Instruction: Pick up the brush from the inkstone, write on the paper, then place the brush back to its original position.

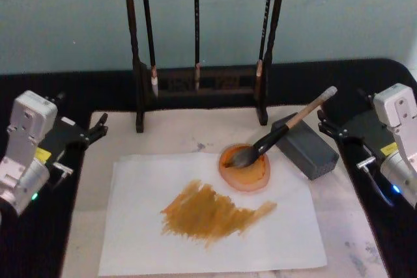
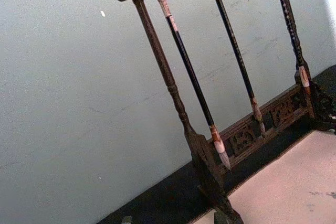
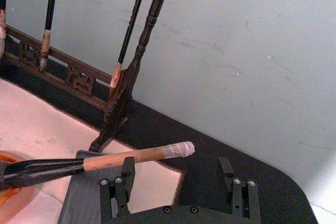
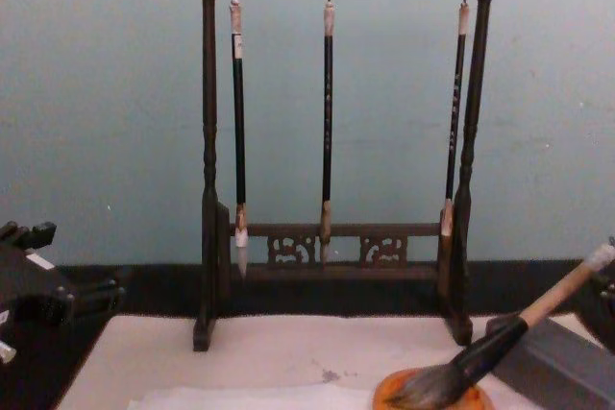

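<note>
A dark carved wooden brush rack (image 2: 167,85) with a dragon-head crossbar stands upright before a pale blue-green wall (image 2: 68,103). Three slim black-shafted brushes (image 2: 191,77) hang from it. Its foot rests between black tabletop (image 2: 163,203) and an off-white mat (image 2: 294,182).

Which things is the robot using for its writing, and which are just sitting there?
For the job: brush, paper, orange dish, grey block, right gripper near the brush.
Just there: rack, three slim brushes, mat, left gripper parked at left.
</note>
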`<state>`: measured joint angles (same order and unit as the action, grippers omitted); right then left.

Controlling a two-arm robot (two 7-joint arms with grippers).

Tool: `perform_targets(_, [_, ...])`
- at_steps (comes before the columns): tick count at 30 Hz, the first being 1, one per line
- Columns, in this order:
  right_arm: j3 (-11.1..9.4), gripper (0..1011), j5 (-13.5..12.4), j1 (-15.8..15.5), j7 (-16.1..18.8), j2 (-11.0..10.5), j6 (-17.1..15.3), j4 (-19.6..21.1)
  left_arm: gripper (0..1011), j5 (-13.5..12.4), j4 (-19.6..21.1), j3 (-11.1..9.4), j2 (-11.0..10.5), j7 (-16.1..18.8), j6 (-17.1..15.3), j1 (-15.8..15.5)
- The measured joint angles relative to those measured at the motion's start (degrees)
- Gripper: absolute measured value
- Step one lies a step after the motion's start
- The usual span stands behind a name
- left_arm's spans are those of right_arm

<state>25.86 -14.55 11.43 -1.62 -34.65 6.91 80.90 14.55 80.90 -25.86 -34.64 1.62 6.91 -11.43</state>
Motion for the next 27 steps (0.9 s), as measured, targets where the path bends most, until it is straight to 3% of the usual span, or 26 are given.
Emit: perform_targets(27, [0.00,1000,0.00,0.00,0.00,0.00,0.00,0.00,1010,0.00,0.00,0.00,0.00,0.00,0.00,0.00])
